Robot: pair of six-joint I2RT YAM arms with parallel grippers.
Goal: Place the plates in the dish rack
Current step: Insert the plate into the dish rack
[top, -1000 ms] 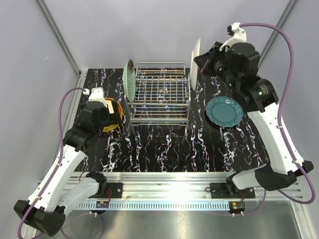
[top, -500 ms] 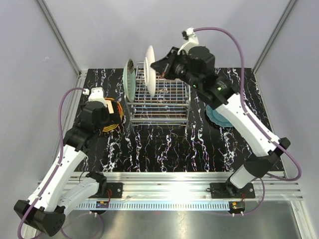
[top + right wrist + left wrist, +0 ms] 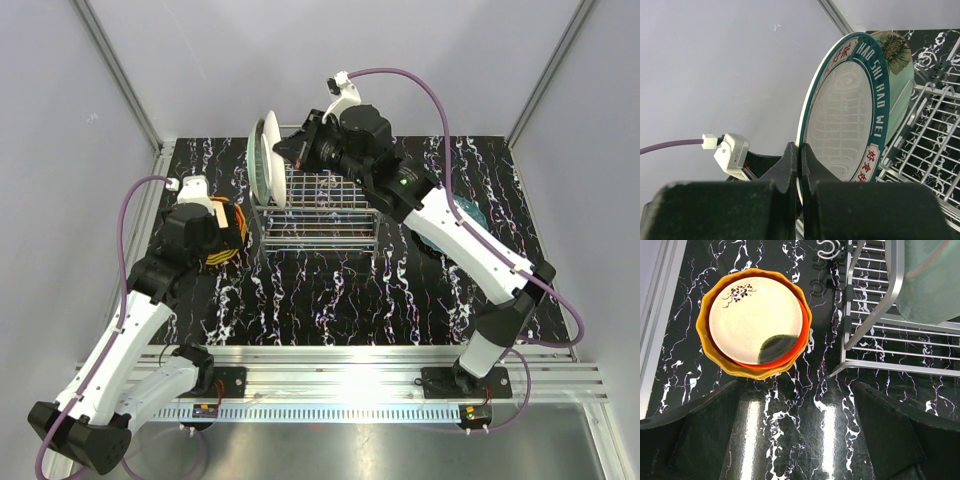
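My right gripper (image 3: 292, 150) is shut on the rim of a white plate with a teal lettered band (image 3: 270, 160), held upright over the left end of the dish rack (image 3: 322, 210). In the right wrist view the jaws (image 3: 801, 150) pinch that plate (image 3: 845, 110) edge-on. A mint green plate (image 3: 901, 57) stands just behind it in the rack (image 3: 932, 135). My left gripper (image 3: 795, 385) hangs open above the table, next to a stack of plates (image 3: 755, 322): cream on top, then red-orange, then orange. A teal plate (image 3: 468, 208) lies right of the rack, mostly under my right arm.
The left wrist view catches the rack's chrome corner (image 3: 875, 325) and the mint plate (image 3: 930, 285) at upper right. Grey walls and metal posts close in the black marbled table (image 3: 330, 300). My right arm spans the rack from the right.
My right arm has swung left from the rack's right side across the rack, carrying the teal-banded plate up to the mint plate. The left arm has not moved.
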